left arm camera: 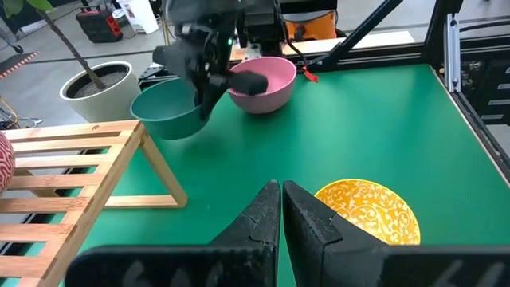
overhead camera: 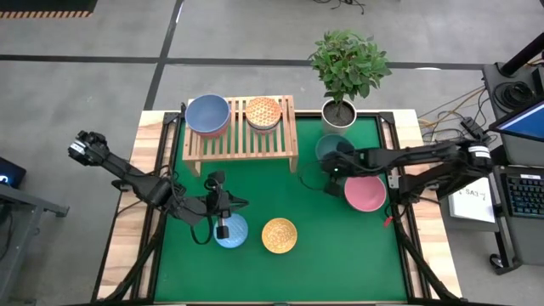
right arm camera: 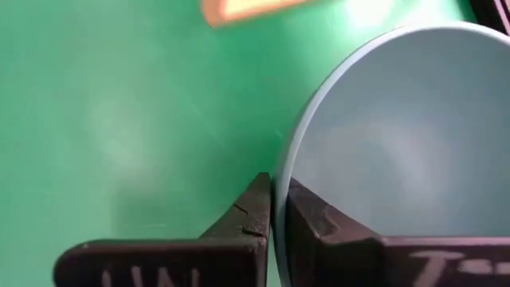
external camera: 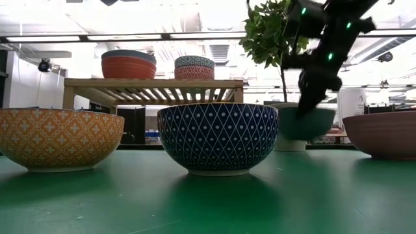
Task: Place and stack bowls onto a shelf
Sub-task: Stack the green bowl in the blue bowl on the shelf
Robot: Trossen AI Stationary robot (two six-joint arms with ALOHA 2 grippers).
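The light-wood shelf (overhead camera: 240,136) stands at the far side. On it sit a grey-blue bowl on a red one (overhead camera: 208,115) and a patterned stack with an orange bowl on top (overhead camera: 263,112). My right gripper (overhead camera: 334,164) is shut on the teal bowl (overhead camera: 330,146), right of the shelf. The pink bowl (overhead camera: 365,194) rests on the mat beside it. My left gripper (overhead camera: 223,217) is shut and empty, and hovers above and just beyond the far-right rim of the blue patterned bowl (overhead camera: 231,229). The yellow patterned bowl (overhead camera: 279,235) stands to that bowl's right. My right gripper pinches the teal bowl's rim (right arm camera: 279,179), with one finger inside the bowl and one outside. The fingers (left arm camera: 203,88) come from above, pointing down. The bowl (external camera: 305,122) stays about upright below them, lifted a little clear of the mat.
A white plant pot (overhead camera: 339,115) with a leafy plant stands just beyond the teal bowl, right of the shelf. The green mat (overhead camera: 331,255) is bare at the near right. Black frame rails (overhead camera: 399,144) run along the table's sides.
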